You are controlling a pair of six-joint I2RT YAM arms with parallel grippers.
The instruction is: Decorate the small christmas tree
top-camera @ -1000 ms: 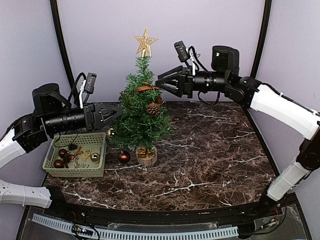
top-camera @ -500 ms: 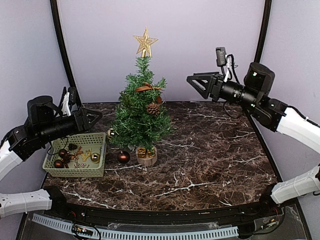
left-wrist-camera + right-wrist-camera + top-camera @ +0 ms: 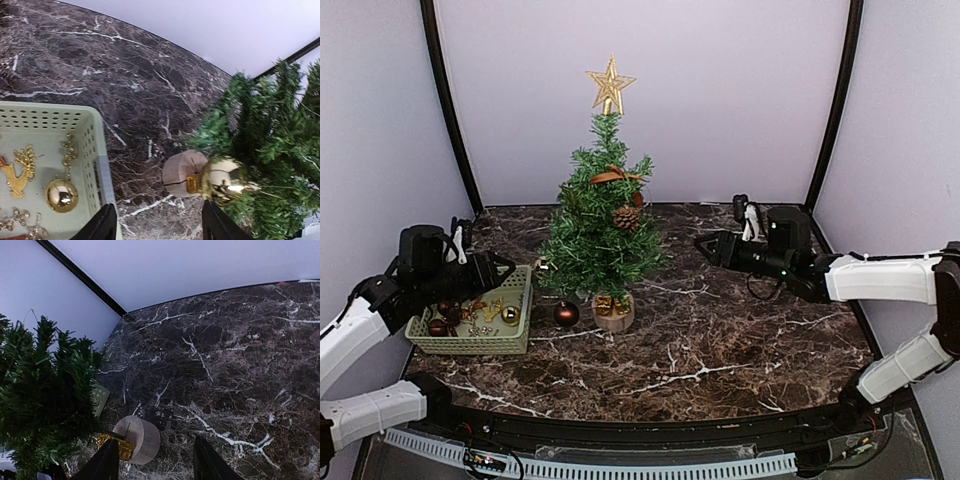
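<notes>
Dark brown marble-look table (image 3: 740, 340) with white veins, and plain lilac walls (image 3: 720, 90) behind it. A pale green perforated basket (image 3: 470, 345) sits over on the left, holding a shiny gold bauble (image 3: 61, 195), a couple of dark brown baubles (image 3: 438, 327), a glittery gold sprig thing (image 3: 19, 172) and some small beady bits. One dark red bauble (image 3: 567, 314) hangs from the tree's lower branches, just right of the basket.

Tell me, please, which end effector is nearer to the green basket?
Left. The left end effector hovers above the basket's right rim, while the right end effector sits across the table, beyond the small christmas tree.
</notes>
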